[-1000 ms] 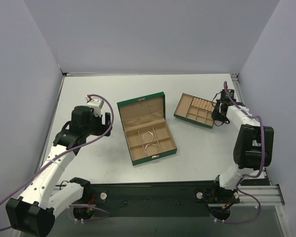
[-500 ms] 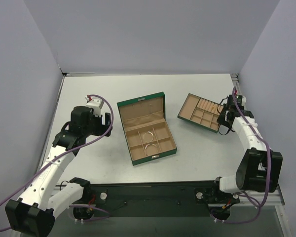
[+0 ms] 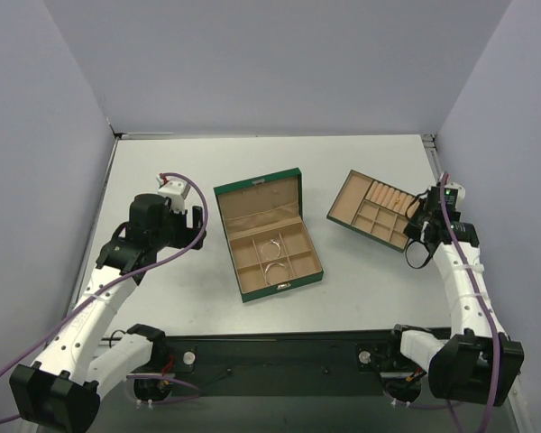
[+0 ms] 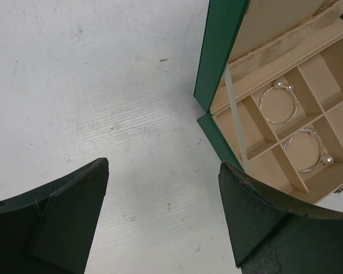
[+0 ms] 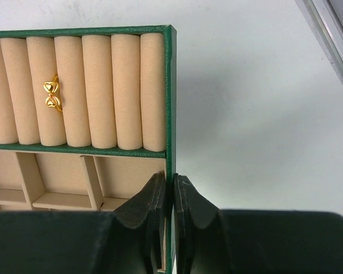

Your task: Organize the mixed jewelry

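The green box (image 3: 260, 209) lies open in the middle of the table. Two thin silvery hoops with pearl ends lie in its middle compartments, one (image 4: 279, 103) behind the other (image 4: 308, 151); they also show from above (image 3: 270, 256). A small gold ring (image 5: 51, 97) sits between the tan rolls of the small green tray (image 3: 341, 193). My right gripper (image 5: 172, 184) is shut on the tray's green side wall (image 5: 169, 85), at the tray's right end (image 3: 417, 227). My left gripper (image 4: 164, 165) is open and empty, over bare table left of the box (image 3: 197, 221). A bit of the chain shows in the box's open lid.
The tray's other tan compartments (image 5: 57, 171) look empty where visible. The table's right edge and side wall (image 3: 451, 171) are close to my right arm. The box's raised lid side (image 4: 217, 51) stands just right of my left gripper.
My right gripper has lifted the small green tray to the right and a little nearer, holding its wall. The left arm and the green box have not moved.
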Motion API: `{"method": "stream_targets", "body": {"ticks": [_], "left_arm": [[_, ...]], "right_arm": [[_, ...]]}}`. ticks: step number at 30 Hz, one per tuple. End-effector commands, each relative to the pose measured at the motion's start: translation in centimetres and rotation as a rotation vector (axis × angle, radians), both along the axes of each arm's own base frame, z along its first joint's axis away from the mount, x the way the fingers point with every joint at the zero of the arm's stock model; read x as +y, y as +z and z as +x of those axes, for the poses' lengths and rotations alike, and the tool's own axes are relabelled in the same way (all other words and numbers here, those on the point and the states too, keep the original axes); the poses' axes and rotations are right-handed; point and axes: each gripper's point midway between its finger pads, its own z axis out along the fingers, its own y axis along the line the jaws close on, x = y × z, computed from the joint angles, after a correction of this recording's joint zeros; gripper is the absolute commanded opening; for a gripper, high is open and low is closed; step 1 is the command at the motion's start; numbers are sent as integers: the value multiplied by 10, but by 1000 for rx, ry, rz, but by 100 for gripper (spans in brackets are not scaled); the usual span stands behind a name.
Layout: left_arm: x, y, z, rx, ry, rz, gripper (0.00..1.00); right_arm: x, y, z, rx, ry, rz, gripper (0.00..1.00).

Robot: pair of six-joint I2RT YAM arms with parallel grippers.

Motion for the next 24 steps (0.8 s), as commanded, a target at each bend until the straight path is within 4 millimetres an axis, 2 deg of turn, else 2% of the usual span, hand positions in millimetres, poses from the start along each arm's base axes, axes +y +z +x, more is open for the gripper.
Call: {"method": "stream_targets", "body": {"ticks": [1, 9, 10, 14, 18, 19, 24], "left_arm": [[-4, 12, 6, -46, -14, -17, 88], [-1, 12, 5, -48, -2, -11, 88], [-1, 12, 6, -48, -4, -11, 88], [-2, 11, 5, -41, -9, -12, 88], [-1, 11, 6, -43, -5, -12, 88], [-1, 11, 6, -43, -3, -11, 88], [-1, 11, 6, -45, -5, -12, 88]], "right_arm": [[4, 18, -16, -24, 9, 11, 0], [27, 35, -27, -20, 153, 69, 0], [37, 42, -25, -35, 197, 103, 0], [60, 47, -22, -29, 320, 145, 0], [81, 43, -22, 9, 436, 111, 0], [93, 41, -23, 23, 485, 107, 0], [113, 27, -21, 76, 568, 79, 0]]}}
